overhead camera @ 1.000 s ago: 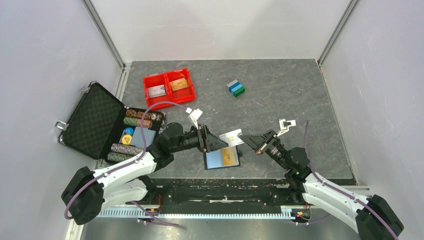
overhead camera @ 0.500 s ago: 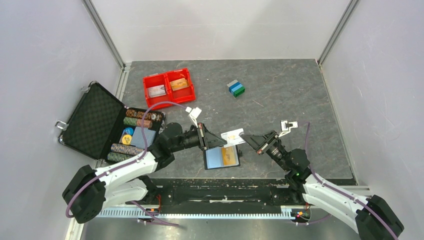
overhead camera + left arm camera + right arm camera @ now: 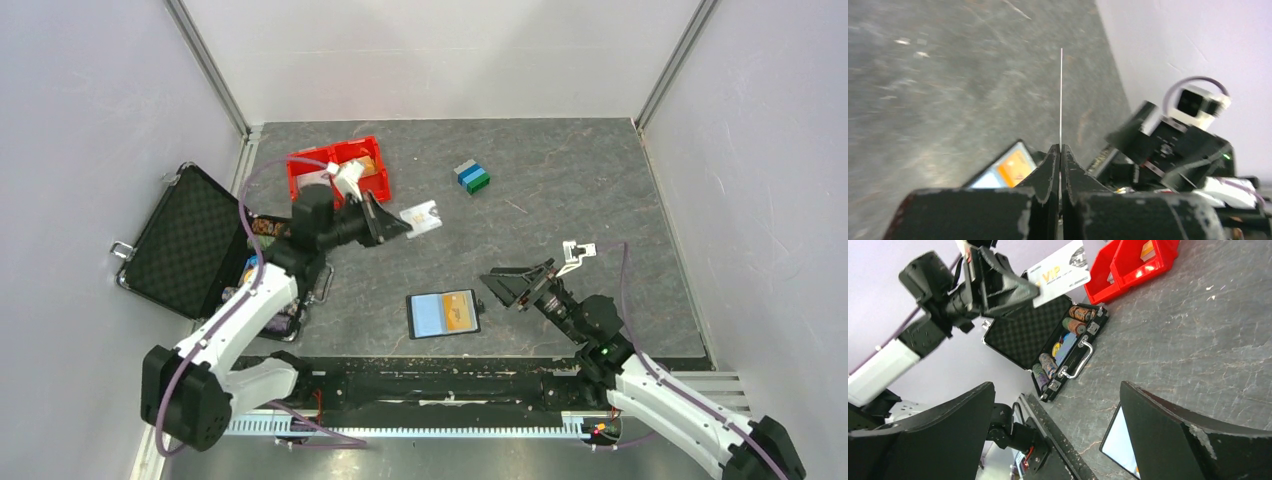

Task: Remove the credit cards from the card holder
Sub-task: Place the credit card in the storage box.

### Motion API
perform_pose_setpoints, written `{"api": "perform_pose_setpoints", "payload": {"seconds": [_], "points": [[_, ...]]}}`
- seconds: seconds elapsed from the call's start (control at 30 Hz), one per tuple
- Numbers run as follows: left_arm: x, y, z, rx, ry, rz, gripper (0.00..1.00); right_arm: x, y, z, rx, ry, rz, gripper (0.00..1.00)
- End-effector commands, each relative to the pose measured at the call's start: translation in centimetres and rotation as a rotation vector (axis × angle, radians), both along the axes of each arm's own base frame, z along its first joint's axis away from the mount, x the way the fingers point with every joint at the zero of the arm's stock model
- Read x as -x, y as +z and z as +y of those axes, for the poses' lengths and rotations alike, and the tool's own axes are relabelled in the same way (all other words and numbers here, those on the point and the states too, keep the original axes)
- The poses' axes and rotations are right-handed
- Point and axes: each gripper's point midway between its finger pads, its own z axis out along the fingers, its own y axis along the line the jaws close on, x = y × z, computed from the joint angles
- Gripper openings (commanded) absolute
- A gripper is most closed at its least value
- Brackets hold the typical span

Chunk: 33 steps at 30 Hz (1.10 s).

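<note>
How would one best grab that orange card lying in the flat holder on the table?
Probably by its right-hand edge, pinched thin-ways, coming in low from the right. The orange card lies flat in the holder, toward its right end, and the open right tool sits on that side.

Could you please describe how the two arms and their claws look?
The left arm and right arm have white shells with black joints. A thin purple cable loops along each. The left claw and right claw have black wedge-shaped fingers with scuffed pale edges.
</note>
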Motion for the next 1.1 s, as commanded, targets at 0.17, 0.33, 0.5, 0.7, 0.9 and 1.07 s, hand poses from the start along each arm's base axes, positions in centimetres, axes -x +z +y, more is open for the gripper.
{"api": "perform_pose_setpoints", "payload": {"seconds": [0.17,0.33,0.5,0.7,0.9,1.07], "points": [[-7.6,-2.5,10.7,-0.37,0.148,0.117,0.02,0.0,0.9,-1.1,0.156,-0.047,-0.097,0.98],[-12.1,-2.9,16.7,-0.491,0.317,0.179,0.02,0.3,1.3,-1.2,0.195,-0.035,-0.114,0.98],[-16.1,-3.1,21.0,-0.435,0.372,0.25,0.02,0.9,1.2,-0.5,0.22,0.025,-0.106,0.98],[-19.7,-4.8,25.5,-0.445,0.452,0.336,0.02,1.4,0.5,-0.1,0.255,0.068,-0.109,0.98],[-21.9,-8.2,27.5,-0.511,0.432,0.417,0.02,1.1,-0.4,0.0,0.3,0.065,-0.101,0.98],[-22.6,-10.3,28.1,-0.541,0.404,0.445,0.02,0.8,-0.4,0.2,0.33,0.068,-0.099,0.98]]}}
